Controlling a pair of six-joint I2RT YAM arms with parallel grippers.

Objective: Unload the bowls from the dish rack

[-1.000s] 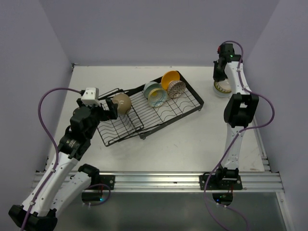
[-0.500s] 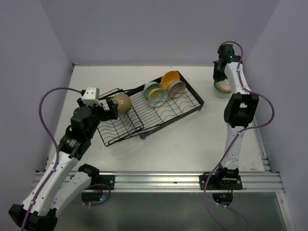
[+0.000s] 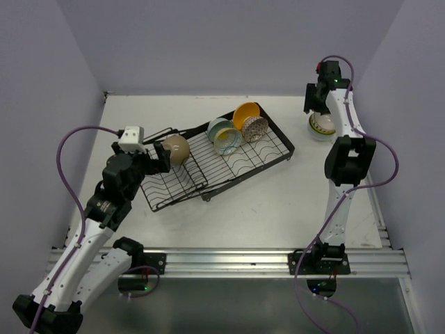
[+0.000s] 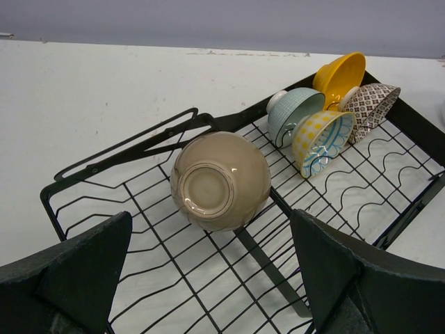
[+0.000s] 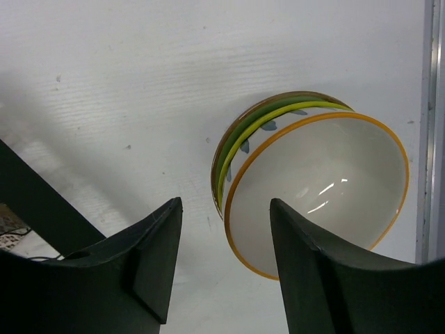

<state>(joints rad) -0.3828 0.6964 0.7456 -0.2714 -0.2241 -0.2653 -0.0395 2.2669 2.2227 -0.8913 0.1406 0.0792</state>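
The black wire dish rack (image 3: 240, 167) lies across the middle of the table. A beige bowl (image 4: 221, 179) rests upside down on the rack's left section, just ahead of my left gripper (image 4: 211, 238), which stands wide open around nothing. Four more bowls lean together at the rack's far end: teal ribbed (image 4: 295, 111), yellow-dotted (image 4: 322, 139), orange-yellow (image 4: 339, 72) and brown-patterned (image 4: 372, 103). At the far right a white bowl with an orange rim (image 5: 327, 184) sits nested in a stack of bowls (image 3: 321, 127) on the table. My right gripper (image 5: 226, 229) hovers open over its left rim.
The grey wall runs close behind the stack and the rack. A metal rail (image 5: 432, 132) edges the table just right of the stack. White table surface (image 3: 271, 202) lies between the rack and the arm bases.
The right gripper has opened off the orange-rimmed white bowl, leaving it on the stack, and shifted slightly left and up. The left arm and the beige bowl have not moved.
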